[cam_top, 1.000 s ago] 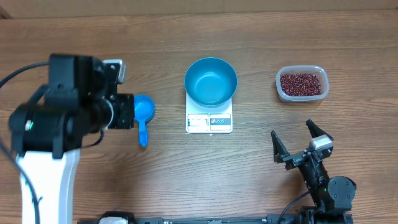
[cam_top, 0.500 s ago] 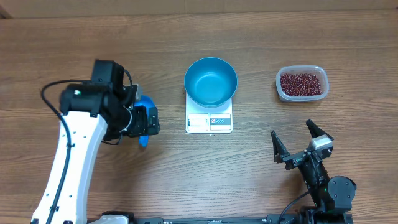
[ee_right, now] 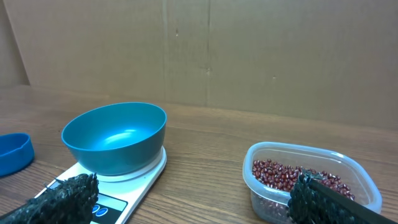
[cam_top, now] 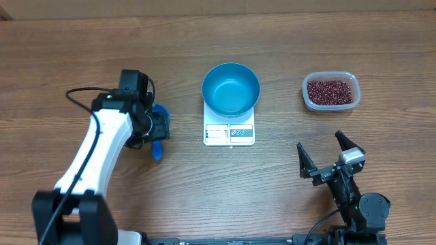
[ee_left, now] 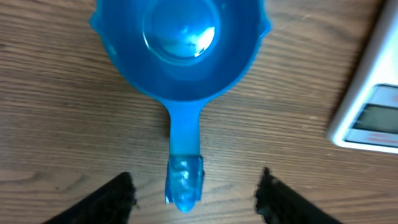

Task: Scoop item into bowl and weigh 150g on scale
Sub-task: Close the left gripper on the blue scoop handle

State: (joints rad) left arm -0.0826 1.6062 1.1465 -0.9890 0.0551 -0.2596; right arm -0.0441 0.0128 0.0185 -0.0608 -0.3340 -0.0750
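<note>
Beans, small, dark red-brown and loose point(cam_top: 331, 92), all sit in the clear rounded-rectangular plastic tub point(cam_top: 307, 96) at the far right of the wooden table point(cam_top: 225, 41). I see none of them in the round blue bowl point(cam_top: 230, 89), whose smooth inside shows bare in both the overhead and the right wrist view. That bowl stands on the small flat white square kitchen scale point(cam_top: 229, 133) at the middle of the table, with the scale's display and label on the edge facing my arms. I cannot read the display from any view.

On my left side, the left gripper point(ee_left: 194, 198) is down over the small blue handled scoop point(ee_left: 180, 50), which lies flat on the wood just to the left of the scale, cup away from me and handle pointing back towards the arm. Its jaws are parted, one finger on each side of the handle's end, with bare wood showing between each finger and the handle, so nothing is grasped. The scoop's cup holds nothing. A corner of the scale shows at the right edge of that wrist view, apart from the scoop.

On my right side, the right gripper point(cam_top: 320, 144) is held raised near the front edge, well short of the tub. Its jaws are spread wide and hold nothing, and its camera looks between them at the bowl, scale and tub.
</note>
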